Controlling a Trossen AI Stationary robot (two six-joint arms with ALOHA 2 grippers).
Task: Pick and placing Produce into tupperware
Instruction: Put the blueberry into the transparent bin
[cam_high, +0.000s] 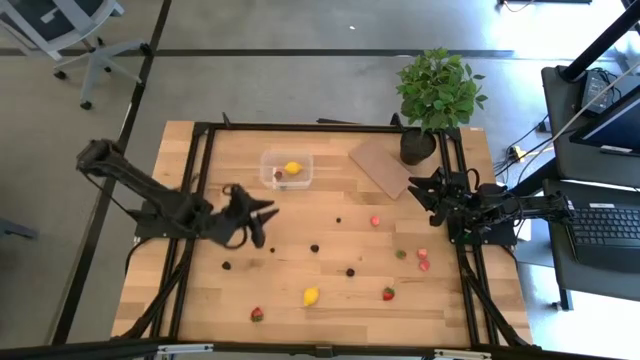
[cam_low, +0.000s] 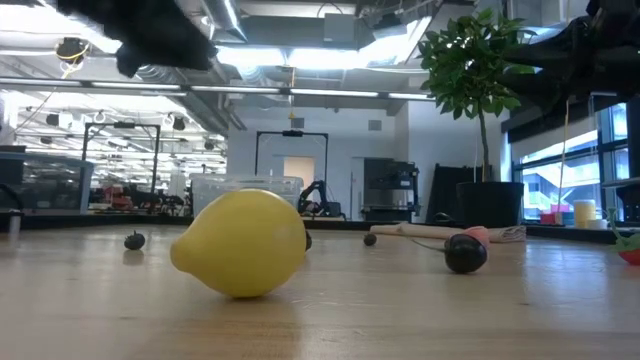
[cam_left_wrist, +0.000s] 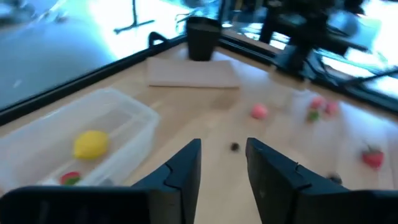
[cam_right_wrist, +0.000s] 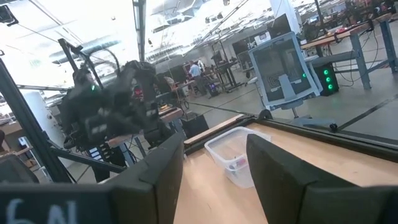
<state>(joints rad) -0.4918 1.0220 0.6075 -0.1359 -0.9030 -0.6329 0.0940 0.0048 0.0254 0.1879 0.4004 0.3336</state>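
Note:
The clear tupperware (cam_high: 285, 170) stands on the table's far half, with a yellow lemon-like piece (cam_left_wrist: 91, 143) and a small red piece (cam_left_wrist: 70, 178) inside. More produce lies loose on the near half: a lemon (cam_high: 311, 296), strawberries (cam_high: 257, 314) (cam_high: 388, 293), a pink piece (cam_high: 375, 220), dark berries (cam_high: 314, 247) (cam_high: 350, 271) and a green piece (cam_high: 400, 254). My left gripper (cam_high: 262, 222) hangs open above the table, just near-left of the tupperware, with nothing between its fingers (cam_left_wrist: 186, 168). My right gripper (cam_high: 416, 186) waits open at the right edge.
A flat brown board (cam_high: 383, 165) lies right of the tupperware, and a potted leafy plant (cam_high: 437, 95) stands at the far right corner. A black frame (cam_high: 200, 200) runs along the table's sides. In the low view the lemon (cam_low: 245, 243) fills the foreground.

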